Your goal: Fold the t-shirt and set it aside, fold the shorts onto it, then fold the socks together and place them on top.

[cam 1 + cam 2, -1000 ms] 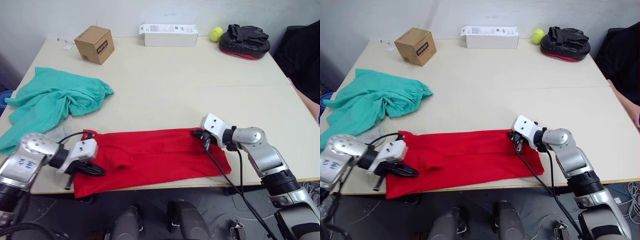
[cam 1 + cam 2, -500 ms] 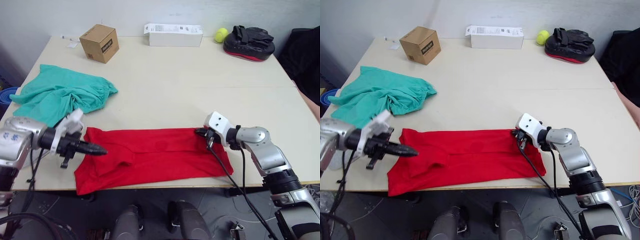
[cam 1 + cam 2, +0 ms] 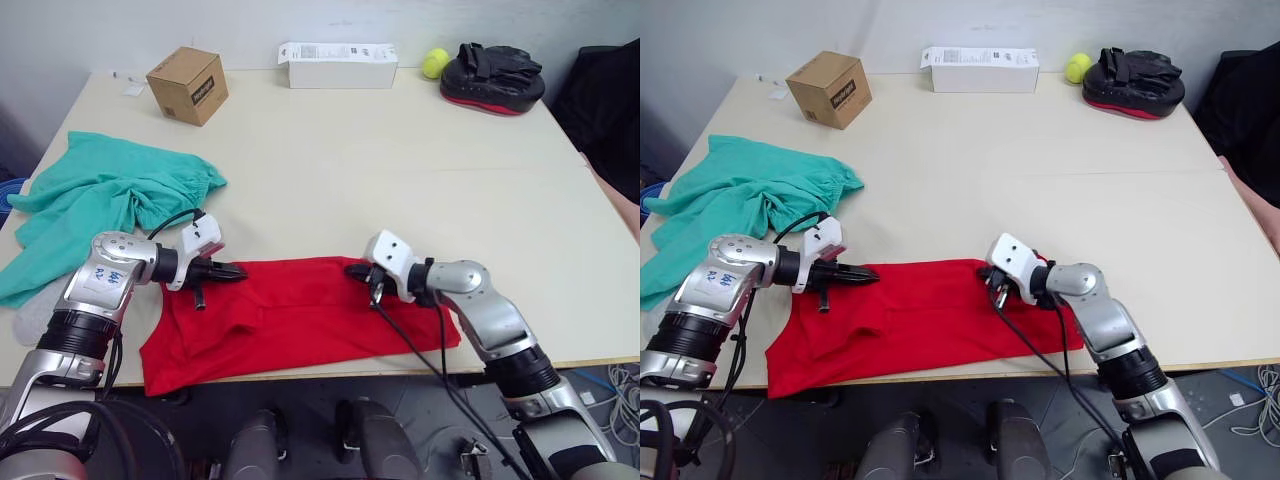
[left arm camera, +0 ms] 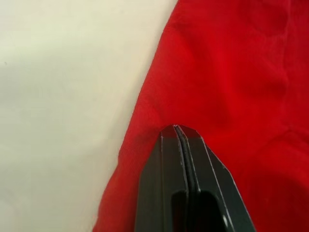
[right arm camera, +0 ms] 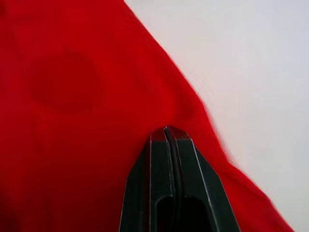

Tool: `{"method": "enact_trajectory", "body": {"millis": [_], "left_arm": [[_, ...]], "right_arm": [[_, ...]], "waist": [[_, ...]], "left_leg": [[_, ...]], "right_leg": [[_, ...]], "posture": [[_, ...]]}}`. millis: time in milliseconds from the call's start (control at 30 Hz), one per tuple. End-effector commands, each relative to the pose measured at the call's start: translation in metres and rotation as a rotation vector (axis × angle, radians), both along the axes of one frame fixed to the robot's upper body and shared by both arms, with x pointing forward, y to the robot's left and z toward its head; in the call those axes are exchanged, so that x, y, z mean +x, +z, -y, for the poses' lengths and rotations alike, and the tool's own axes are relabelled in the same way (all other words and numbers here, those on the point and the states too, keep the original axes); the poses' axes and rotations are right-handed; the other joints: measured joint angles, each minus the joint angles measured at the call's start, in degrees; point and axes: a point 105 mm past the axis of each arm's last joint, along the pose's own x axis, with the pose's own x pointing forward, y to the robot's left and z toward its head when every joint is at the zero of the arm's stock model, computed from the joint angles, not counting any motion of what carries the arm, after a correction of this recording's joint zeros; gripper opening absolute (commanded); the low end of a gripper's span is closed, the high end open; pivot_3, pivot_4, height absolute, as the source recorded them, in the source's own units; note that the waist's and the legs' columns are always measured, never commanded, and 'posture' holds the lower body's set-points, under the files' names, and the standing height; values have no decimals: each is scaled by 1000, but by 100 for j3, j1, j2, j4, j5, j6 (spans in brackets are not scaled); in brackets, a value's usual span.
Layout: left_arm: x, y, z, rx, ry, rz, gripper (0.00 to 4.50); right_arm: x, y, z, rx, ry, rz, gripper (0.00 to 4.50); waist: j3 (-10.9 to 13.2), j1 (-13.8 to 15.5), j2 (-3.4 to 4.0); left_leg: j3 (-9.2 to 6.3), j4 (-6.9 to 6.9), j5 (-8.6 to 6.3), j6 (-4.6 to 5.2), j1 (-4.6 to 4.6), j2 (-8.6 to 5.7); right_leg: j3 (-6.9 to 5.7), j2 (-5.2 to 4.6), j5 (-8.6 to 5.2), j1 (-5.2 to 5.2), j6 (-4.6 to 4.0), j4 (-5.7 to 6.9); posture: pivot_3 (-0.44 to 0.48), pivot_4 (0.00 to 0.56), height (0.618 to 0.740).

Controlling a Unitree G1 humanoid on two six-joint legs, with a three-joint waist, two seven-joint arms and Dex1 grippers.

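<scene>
The t-shirt point(image 3: 300, 315) lies as a long folded band along the near edge of the worktop point(image 3: 380, 160). The left gripper point(image 3: 236, 271) is shut and empty, pressing on top of the shirt just inside its far edge near its left end; the fingers point(image 4: 181, 159) are pressed together over red cloth. The right gripper point(image 3: 356, 271) is likewise shut and empty, sliding over the cloth near the same far edge, toward the right end. The shorts point(image 3: 100, 200) lie crumpled at the worktop's left side, apart from the shirt. A cardboard box point(image 3: 187, 86) stands beyond them.
</scene>
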Motion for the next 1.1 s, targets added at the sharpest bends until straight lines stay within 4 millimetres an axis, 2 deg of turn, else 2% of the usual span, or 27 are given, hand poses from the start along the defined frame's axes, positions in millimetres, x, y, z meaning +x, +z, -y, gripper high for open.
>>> {"method": "enact_trajectory", "body": {"millis": [33, 133, 233, 367, 433, 500, 600, 700, 800, 867, 933, 1000, 1100], "left_arm": [[-8, -30, -16, 76, 55, -80, 23], [-10, -29, -19, 75, 53, -78, 23], [-12, -29, -20, 76, 51, -80, 23], [-18, -32, -22, 76, 44, -89, 23], [-20, -34, -22, 75, 43, -90, 23], [-21, -34, -21, 67, 44, -91, 23], [-21, -33, -21, 60, 46, -88, 23], [-21, -31, -20, 48, 50, -84, 23], [-22, -29, -19, 44, 45, -79, 23], [-22, -27, -18, 42, 42, -79, 23], [-22, -26, -18, 42, 41, -77, 23], [-21, -24, -18, 41, 40, -75, 23], [-21, -24, -18, 40, 38, -75, 23]], "right_arm": [[-2, -11, 4, -72, -28, 7, 0], [-1, -18, 31, -163, -79, 10, 0], [0, -11, 62, -201, -141, 18, 0], [7, 0, 120, -256, -285, 22, 0], [6, 0, 140, -286, -320, 12, 0], [8, 4, 152, -292, -340, 19, 0], [14, 19, 147, -223, -341, 47, 0], [24, 45, 121, -96, -300, 99, 0], [28, 54, 93, -2, -263, 103, 0], [24, 51, 76, 27, -226, 73, 0], [15, 32, 61, -13, -183, 27, 0], [6, 14, 59, -76, -166, -6, 0], [-1, 1, 73, -135, -191, -40, 0]], "waist": [[0, -10, 0], [-2, -5, 1], [-3, 11, 2], [-4, 20, 4], [-4, 17, 5], [-4, 10, 5], [-2, -14, 13], [2, -40, 22], [3, -28, 24], [3, -11, 25], [3, -3, 25], [1, 1, 23], [-3, 8, 36]], "left_leg": [[0, 0, -4, 1, 0, -1], [6, 1, -10, -8, 13, -3], [-1, -7, -15, -6, 37, -3], [-2, -8, -23, 1, 37, -4], [-1, -9, -26, 1, 37, -4], [-2, -10, -28, -1, 39, -3], [-1, -16, -27, -5, 45, -1], [2, -18, -23, -10, 47, 1], [1, -19, -20, -15, 46, 1], [0, -25, -18, -17, 45, 1], [-1, -26, -14, -17, 43, 0], [-1, -27, -12, -19, 41, 0], [1, -24, -25, -16, 34, -5]], "right_leg": [[0, -3, 1, 0, -2, 0], [4, -6, 6, 10, -7, -1], [-3, -6, 3, 42, -11, -22], [-5, -7, 3, 50, -11, -35], [-5, -7, 3, 52, -11, -39], [-5, -5, 2, 52, -10, -38], [-5, -1, 0, 51, -9, -36], [-5, 2, 0, 49, -6, -31], [-4, 2, 1, 45, -4, -26], [-4, 2, -1, 45, -1, -27], [-4, 2, -5, 44, 6, -27], [-4, 1, -13, 44, 8, -29], [-4, -3, -23, 41, 16, -31]], "posture": [[0, 150, 740], [0, 150, 740], [0, 150, 740], [0, 150, 740], [0, 150, 740], [0, 150, 740], [0, 150, 740], [0, 150, 740], [0, 150, 740], [0, 150, 740], [0, 150, 740], [0, 150, 740], [0, 150, 740]]}}
